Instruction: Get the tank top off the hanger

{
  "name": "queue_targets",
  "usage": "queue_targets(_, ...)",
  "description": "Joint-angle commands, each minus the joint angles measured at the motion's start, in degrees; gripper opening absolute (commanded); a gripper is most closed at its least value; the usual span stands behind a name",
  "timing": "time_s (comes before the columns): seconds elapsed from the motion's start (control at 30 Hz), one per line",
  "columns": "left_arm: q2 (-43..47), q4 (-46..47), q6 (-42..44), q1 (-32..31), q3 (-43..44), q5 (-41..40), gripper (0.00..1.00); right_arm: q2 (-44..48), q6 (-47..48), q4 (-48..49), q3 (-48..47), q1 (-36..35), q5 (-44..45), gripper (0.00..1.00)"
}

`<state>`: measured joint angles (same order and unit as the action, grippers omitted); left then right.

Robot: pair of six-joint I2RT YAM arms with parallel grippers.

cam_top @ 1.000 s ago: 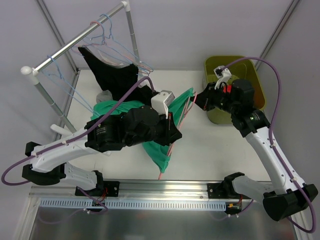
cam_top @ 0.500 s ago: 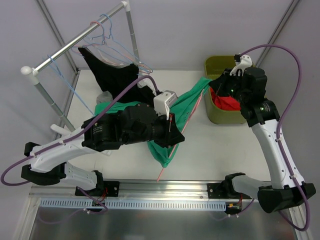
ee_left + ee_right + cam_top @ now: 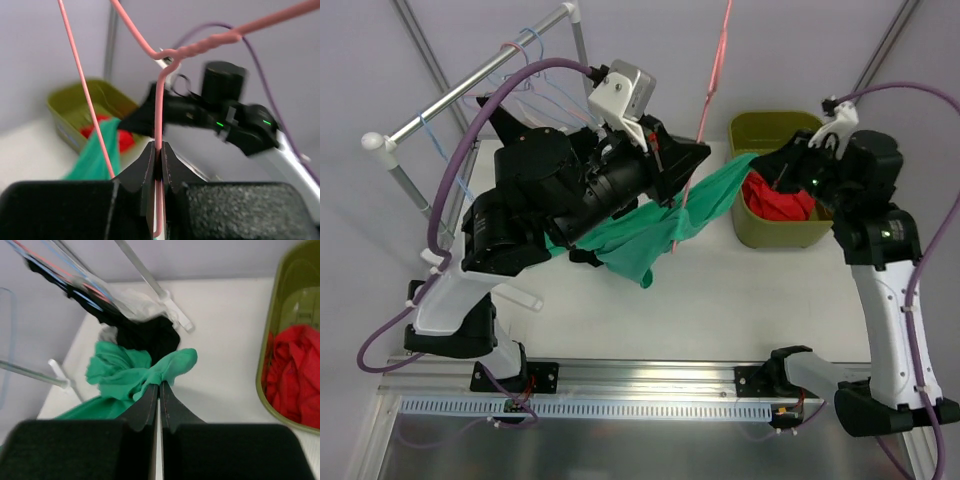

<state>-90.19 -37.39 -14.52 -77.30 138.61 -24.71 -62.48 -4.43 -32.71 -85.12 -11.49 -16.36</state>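
Note:
Part of the green tank top (image 3: 665,225) hangs stretched in the air between my two grippers. My left gripper (image 3: 688,160) is shut on the pink wire hanger (image 3: 712,75), which rises steeply above it; the wire sits clamped between the jaws in the left wrist view (image 3: 160,107). My right gripper (image 3: 765,165) is shut on a bunched edge of the tank top (image 3: 167,367) and holds it near the bin. The lower part of the hanger is hidden in the fabric.
An olive bin (image 3: 760,130) at the back right holds red cloth (image 3: 775,195). A clothes rail (image 3: 470,85) at the back left carries several wire hangers and a black garment (image 3: 520,125). More black and white cloth (image 3: 150,332) lies on the table.
My left arm has lifted the hanger high and back, so it now stands nearly upright. My right gripper has pulled the green fabric further right toward the bin. Part of the tank top still lies on the table.

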Motion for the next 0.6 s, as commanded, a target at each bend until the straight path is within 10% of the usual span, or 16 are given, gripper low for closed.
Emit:
queue_targets(0.0,-4.7,15.0,19.1,-0.3,7.9,-7.5,0.0,1.4,-1.1,-2.3,-16.6,0.6,-6.1,0.0)
queue_targets(0.13,-3.2,31.0,29.9,-0.1,4.9,-8.8,0.0,-4.0,-0.9,-10.8,-43.0,0.7,-7.6,0.0)
queue_targets(0.23,0.4,43.6,39.8,-0.1,-3.7,-7.7,0.0,-3.4,-1.9,-10.1,-44.9,0.7,-6.8,0.0)
queue_targets(0.57,8.8,50.0,35.4,1.0,-21.9,-23.0,0.0,9.1,-3.6,-2.9,5.1,-1.6,-7.7,0.0)
